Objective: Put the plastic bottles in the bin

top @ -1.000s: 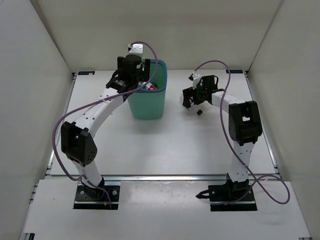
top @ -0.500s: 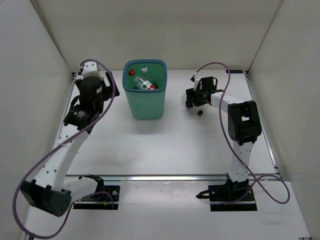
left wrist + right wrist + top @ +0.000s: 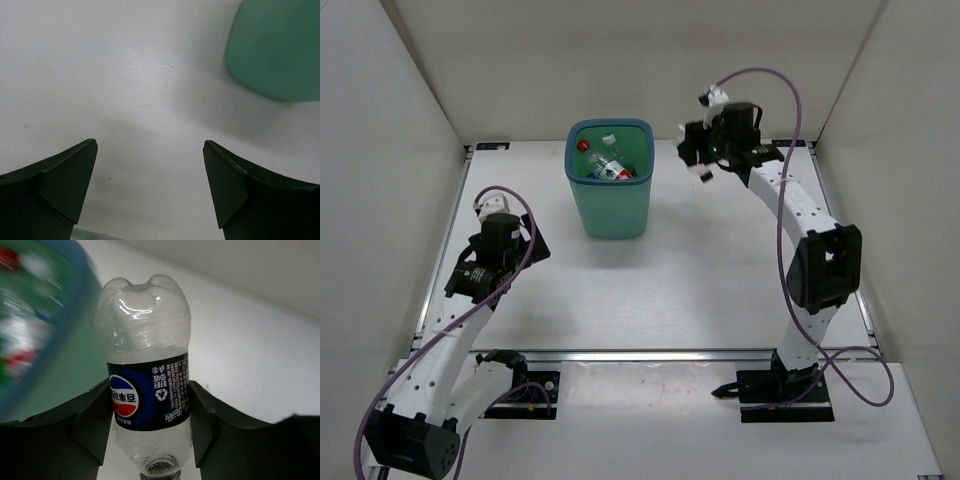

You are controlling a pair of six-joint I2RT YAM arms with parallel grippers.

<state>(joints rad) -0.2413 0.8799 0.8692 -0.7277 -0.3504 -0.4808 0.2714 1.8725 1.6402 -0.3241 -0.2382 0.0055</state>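
Observation:
My right gripper (image 3: 150, 407) is shut on a clear plastic bottle (image 3: 145, 385) with a navy label, gripping it at the label with the cap end toward the wrist. In the top view this gripper (image 3: 700, 155) hangs in the air just right of the bin (image 3: 612, 215), the bottle (image 3: 704, 171) sticking out below it. The teal bin holds several bottles (image 3: 605, 165); its blurred rim (image 3: 65, 315) fills the left of the right wrist view. My left gripper (image 3: 515, 245) is open and empty, well above the table left of the bin (image 3: 275, 50).
White walls close in the table on the left, the back and the right. A metal rail (image 3: 650, 353) runs along the near edge in front of both arm bases.
The left arm pulled away from over the bin, out to the left and then back toward its base. The right gripper shut on the bottle and raised it off the table toward the bin.

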